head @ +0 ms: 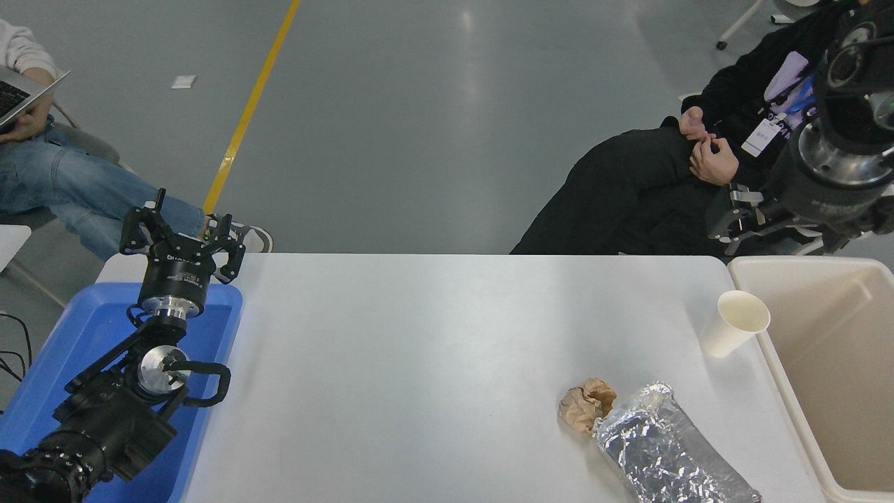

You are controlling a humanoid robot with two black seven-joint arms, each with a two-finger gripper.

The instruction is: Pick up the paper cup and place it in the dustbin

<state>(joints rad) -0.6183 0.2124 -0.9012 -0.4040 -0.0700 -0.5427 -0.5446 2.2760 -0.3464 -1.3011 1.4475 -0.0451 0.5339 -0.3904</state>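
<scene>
- While the paper cup (pixel 735 324) stands upright beside the dustbin (pixel 831 363), the right gripper (pixel 732 218) hangs high beyond the table edge; its jaws are open.
- Left gripper (pixel 183 234), parked lower left, fingers spread.
- Best approach: descend and grip the cup's wall gently to avoid crushing.
</scene>
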